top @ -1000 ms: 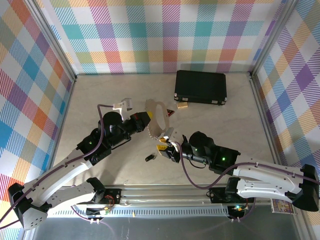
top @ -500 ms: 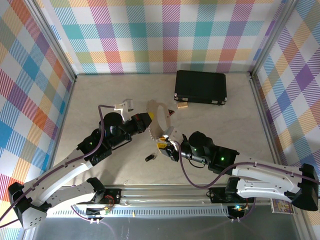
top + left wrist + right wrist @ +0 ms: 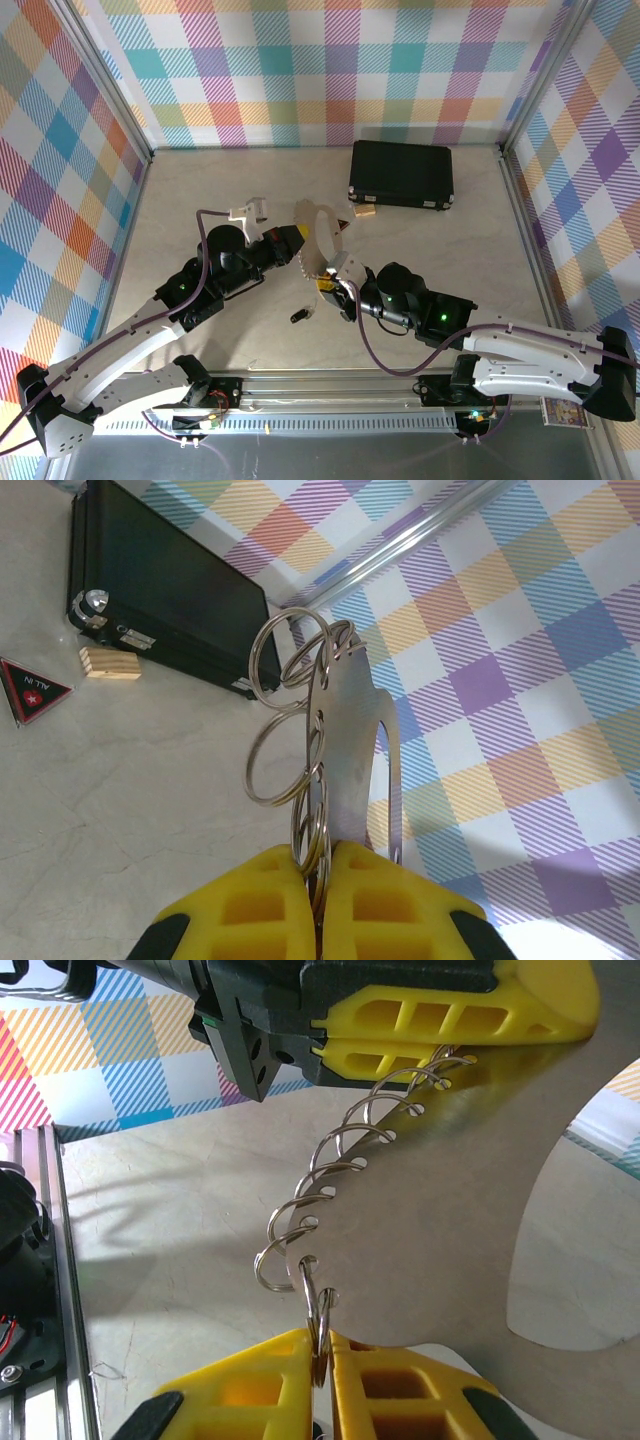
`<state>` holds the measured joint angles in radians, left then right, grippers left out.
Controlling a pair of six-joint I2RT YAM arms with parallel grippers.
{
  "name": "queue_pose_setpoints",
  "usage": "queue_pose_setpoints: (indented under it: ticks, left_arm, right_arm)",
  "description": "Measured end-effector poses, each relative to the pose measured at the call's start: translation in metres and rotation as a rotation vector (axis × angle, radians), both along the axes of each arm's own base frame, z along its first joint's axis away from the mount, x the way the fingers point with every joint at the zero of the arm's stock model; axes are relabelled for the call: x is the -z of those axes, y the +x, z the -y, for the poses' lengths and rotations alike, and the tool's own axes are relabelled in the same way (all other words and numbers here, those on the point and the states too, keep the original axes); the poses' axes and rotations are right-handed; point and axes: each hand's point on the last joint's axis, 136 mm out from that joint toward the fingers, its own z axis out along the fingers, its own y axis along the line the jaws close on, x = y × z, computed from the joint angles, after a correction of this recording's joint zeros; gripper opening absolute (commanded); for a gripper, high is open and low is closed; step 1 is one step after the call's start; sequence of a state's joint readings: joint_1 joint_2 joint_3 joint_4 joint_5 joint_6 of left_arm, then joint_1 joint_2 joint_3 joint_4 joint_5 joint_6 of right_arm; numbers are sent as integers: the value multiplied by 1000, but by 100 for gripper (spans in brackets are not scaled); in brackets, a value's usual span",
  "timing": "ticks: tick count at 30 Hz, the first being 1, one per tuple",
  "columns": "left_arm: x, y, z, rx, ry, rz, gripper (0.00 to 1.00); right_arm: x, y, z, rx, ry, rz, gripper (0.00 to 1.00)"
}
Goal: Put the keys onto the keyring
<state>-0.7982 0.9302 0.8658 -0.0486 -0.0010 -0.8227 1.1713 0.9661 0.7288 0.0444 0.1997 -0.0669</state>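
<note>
Holds the keyring (image 3: 318, 238) clear of the desk (image 3: 200, 190) in the left hand (image 3: 297, 244), pinched fully shut on the plate's edge beside a row of split rings. Nips the lowest ring (image 3: 316, 1305) in the right hand (image 3: 322, 1352), closed to a hair's gap on the wire hanging from the plate's end hole. Leaves the key (image 3: 298, 316) lying loose on the desk, near the right hand on the side toward the arm bases, touched by neither hand. Looks to be steadying a ring for threading, with no key on yet. To do it well: keep the left grip firm against any swing of the plate; hold the ring by its flat rather than across the split, leaving the coil's end free for prying; avoid twisting, for fear of tangling the neighbouring rings. Next, probably: fetch the key by its black head, blade outward, and feed its eye onto the coil's open end. Cannot tell from these views the place of that split, so check before pushing.
</note>
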Motion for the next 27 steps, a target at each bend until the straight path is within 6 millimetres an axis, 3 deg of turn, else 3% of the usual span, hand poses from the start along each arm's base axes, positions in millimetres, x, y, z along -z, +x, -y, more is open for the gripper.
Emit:
queue_pose_setpoints:
  ticks: [6, 18, 27]
  left_arm:
    - [0, 0, 0, 0, 0, 0, 0]
    - [2, -1, 0, 1, 2, -2, 0]
    - [2, -2, 2, 10, 1, -2, 0]
  right_arm:
    - [0, 0, 1, 0, -2, 3, 22]
    - [-1, -2, 5, -16, -22, 46, 15]
    - [-1, -3, 5, -19, -25, 52, 22]
